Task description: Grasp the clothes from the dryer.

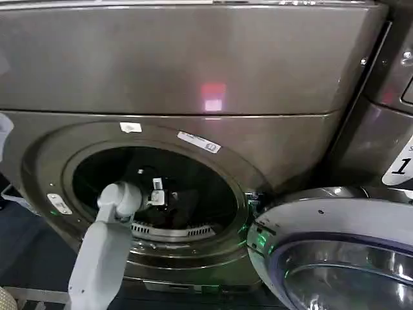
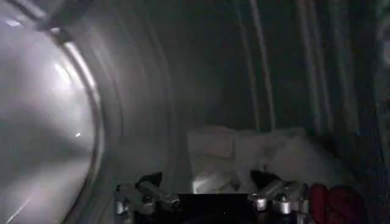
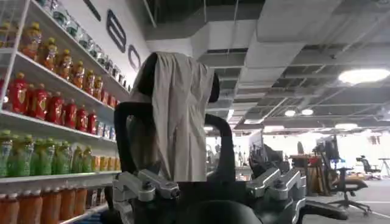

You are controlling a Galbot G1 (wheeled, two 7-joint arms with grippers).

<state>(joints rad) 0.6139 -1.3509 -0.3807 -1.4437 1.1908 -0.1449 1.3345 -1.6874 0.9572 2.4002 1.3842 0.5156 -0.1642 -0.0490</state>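
- Left gripper (image 2: pixel 207 198) reaches inside the dryer (image 1: pixel 193 77) drum, fingers spread apart, empty.
- The clothes (image 2: pixel 250 155) lie just ahead of it.
- Right gripper (image 3: pixel 210 192) is parked elsewhere, fingers apart.

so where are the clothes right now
The clothes lie on the floor of the dryer drum, just ahead of the open left gripper in the left wrist view.

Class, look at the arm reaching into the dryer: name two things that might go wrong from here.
1. The left gripper is open, just short of the clothes; closing early may catch only a fold.
2. The arm passes through the dryer port, so withdrawing could brush its rim.
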